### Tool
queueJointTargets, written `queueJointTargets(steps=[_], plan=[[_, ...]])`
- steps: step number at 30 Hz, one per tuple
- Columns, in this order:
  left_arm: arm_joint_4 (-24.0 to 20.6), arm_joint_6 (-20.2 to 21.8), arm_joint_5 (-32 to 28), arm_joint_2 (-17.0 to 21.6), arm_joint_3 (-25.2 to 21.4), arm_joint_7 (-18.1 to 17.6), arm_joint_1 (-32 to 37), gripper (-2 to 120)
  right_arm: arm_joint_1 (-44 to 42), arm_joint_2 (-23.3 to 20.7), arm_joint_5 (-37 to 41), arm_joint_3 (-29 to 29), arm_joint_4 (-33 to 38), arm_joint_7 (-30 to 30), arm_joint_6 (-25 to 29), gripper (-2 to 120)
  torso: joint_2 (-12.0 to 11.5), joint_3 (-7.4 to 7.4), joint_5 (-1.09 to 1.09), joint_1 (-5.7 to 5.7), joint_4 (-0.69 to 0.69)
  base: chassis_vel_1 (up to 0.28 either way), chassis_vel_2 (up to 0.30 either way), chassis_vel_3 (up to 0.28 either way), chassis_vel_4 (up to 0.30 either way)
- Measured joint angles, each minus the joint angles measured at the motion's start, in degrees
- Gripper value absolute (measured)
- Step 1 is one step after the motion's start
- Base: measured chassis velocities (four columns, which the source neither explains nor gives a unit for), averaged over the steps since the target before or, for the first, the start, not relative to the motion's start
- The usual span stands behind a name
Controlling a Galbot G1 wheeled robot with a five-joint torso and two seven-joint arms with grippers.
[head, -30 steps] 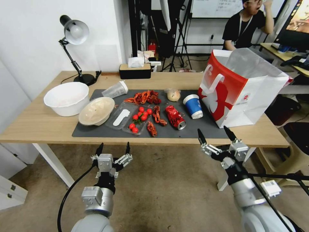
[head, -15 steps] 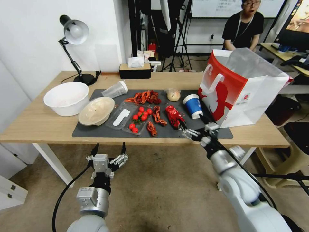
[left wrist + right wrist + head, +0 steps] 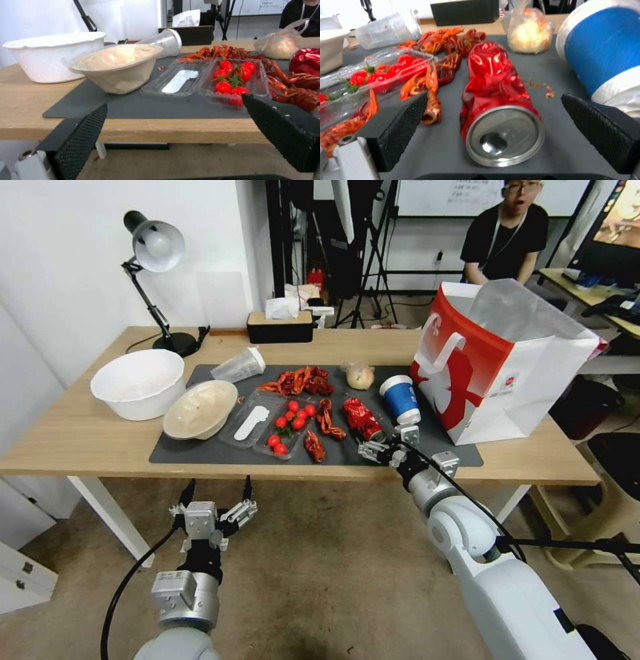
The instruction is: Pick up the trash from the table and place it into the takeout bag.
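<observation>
My right claw [image 3: 385,441] hung open around the crushed soda can [image 3: 362,419] on the table's [image 3: 87,440] mat — my left claw [image 3: 215,492], open, waited below the edge.

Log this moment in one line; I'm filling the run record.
right gripper: open, at red soda can, not gripping | left gripper: open, below table edge

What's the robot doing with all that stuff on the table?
It's cleaning up trash. The right gripper is open at the near end of the crushed red soda can, which lies on the dark mat, one finger on each side, not gripping it. The left gripper hangs open in front of the table. The blue cup and the takeout bag stand beside the can.
</observation>
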Motion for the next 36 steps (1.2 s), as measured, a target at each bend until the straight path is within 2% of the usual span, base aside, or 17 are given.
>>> queueJointTargets(steps=[6,9,10,11,13,15,16,18,31,33,34,36], plan=[[0.48,-0.13,-0.03,0.17,-0.16,-0.19,-0.38,100,0.42,0.68,-0.09,0.14,-1.29,-0.41,-0.38,100,0.0,0.0,0.0,0.0,0.0,0.0,0.0,0.0,0.0],[0.47,-0.13,-0.01,0.19,-0.35,-0.24,-0.48,100,0.79,0.8,-0.11,0.16,-1.76,-0.38,-0.38,95,0.0,0.0,0.0,0.0,0.0,0.0,0.0,0.0,0.0],[0.47,-0.13,-0.01,0.2,-0.41,-0.31,-0.53,100,0.95,0.83,-0.11,0.16,-1.95,-0.38,-0.38,88,0.0,0.0,0.0,0.0,0.0,0.0,0.0,0.0,0.0],[0.47,-0.13,-0.01,0.2,-0.41,-0.31,-0.53,100,0.95,0.83,-0.11,0.16,-1.95,-0.38,-0.38,88,0.0,0.0,0.0,0.0,0.0,0.0,0.0,0.0,0.0],[0.46,-0.13,-0.01,0.21,-0.46,-0.47,-0.6,100,1.17,0.88,-0.11,0.18,-2.3,-0.38,-0.37,76,0.0,0.0,-0.01,0.0,0.01,0.0,0.0,0.0,0.0],[0.46,-0.13,-0.01,0.21,-0.46,-0.47,-0.6,100,1.17,0.88,-0.11,0.18,-2.3,-0.38,-0.37,76,0.0,0.0,-0.01,0.0,0.01,0.0,0.0,0.0,0.0],[0.46,-0.13,-0.06,0.26,-0.49,-0.63,-0.69,100,1.34,0.93,-0.11,0.19,-2.61,-0.38,-0.33,61,0.0,0.0,0.0,0.0,0.01,0.0,0.0,0.0,0.0],[0.47,-0.14,-0.16,0.4,-0.48,-0.86,-0.82,100,1.61,1.01,-0.11,0.19,-3.25,-0.42,-0.21,55,0.0,0.0,0.0,0.0,0.0,0.0,0.0,0.0,0.0],[1.46,-0.43,-0.49,1.13,-0.17,-1.25,-1.42,100,1.54,0.65,-0.16,0.62,-3.11,-2.92,1.64,53,0.0,0.0,0.01,-0.02,0.01,0.0,0.0,0.0,0.0],[1.12,-0.44,-0.34,1.15,0.02,-1.25,-1.27,100,0.77,-1.66,1.13,2.7,2.4,-5.11,5.34,53,0.0,0.0,0.02,-0.02,0.0,0.0,0.0,0.0,0.0],[1.12,-0.44,-0.34,1.15,0.02,-1.25,-1.27,100,0.77,-1.66,1.13,2.7,2.4,-5.11,5.34,53,0.0,0.0,0.02,-0.02,0.0,0.0,0.0,0.0,0.0],[0.89,-0.44,-0.15,1.09,0.08,-1.24,-1.12,100,1.63,-4.15,4.01,4.89,7.16,-4.25,6.42,53,0.0,0.0,0.0,-0.02,-0.01,0.0,0.0,0.0,0.0]])
